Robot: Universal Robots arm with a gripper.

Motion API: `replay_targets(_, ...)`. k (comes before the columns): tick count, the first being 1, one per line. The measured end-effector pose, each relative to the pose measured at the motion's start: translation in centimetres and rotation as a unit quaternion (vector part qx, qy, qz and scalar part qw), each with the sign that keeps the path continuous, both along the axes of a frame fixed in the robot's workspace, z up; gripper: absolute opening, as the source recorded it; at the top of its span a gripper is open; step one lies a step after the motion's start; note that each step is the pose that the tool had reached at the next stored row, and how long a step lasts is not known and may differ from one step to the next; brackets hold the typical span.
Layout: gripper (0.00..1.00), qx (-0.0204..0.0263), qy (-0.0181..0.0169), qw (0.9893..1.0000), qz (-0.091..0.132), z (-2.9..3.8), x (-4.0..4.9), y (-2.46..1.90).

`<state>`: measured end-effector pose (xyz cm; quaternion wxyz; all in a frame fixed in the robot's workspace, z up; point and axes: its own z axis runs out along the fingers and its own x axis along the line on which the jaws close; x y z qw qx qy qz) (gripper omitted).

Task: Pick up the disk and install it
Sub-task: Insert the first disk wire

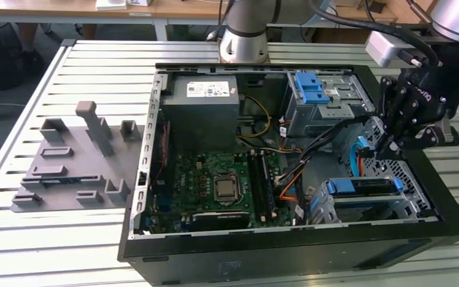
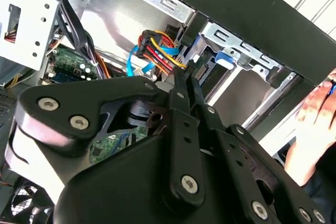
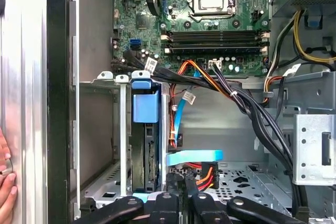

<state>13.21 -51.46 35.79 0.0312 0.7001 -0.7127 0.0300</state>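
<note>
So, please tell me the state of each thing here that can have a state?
disk: seated on edge in the drive cage, blue carrier tab outward
gripper: fingers together, holding nothing, inside the case beside the cage
computer case: lying flat, side panel off
drive cage: holding the disk
blue latch: on the upper bay

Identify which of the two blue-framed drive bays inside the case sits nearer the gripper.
The lower bay by the case's front edge, just below the gripper; the other sits farther back, beside the power supply.
</note>
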Motion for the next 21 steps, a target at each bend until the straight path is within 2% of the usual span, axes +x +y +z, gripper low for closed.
replay_targets(1, 0.16, 0.0002, 0.0000, 1.0000, 0.000, -0.01, 0.01, 0.00)
replay_targets(2, 0.16, 0.0023, 0.0000, 1.0000, 0.000, -0.03, 0.01, 0.00)
replay_targets(4, 0.16, 0.0165, 0.0000, 0.9999, 0.000, -0.04, 0.01, 0.00)
replay_targets(5, 0.16, 0.0222, 0.0000, 0.9998, 0.000, -0.04, 0.01, -0.02)
replay_targets(6, 0.16, 0.0249, 0.0000, 0.9997, 0.000, -0.06, 0.01, -0.08)
replay_targets(11, 0.16, 0.0257, 0.0003, 0.9997, 0.000, -0.37, 0.00, -0.68)
replay_targets(15, 0.16, 0.0250, 0.0028, 0.9997, 0.000, -0.77, 0.01, -1.13)
replay_targets(19, 0.16, 0.0245, 0.0035, 0.9997, 0.000, -1.09, 0.01, -1.29)
replay_targets(21, 0.16, 0.0246, 0.0036, 0.9997, 0.000, -1.14, -0.01, -1.50)
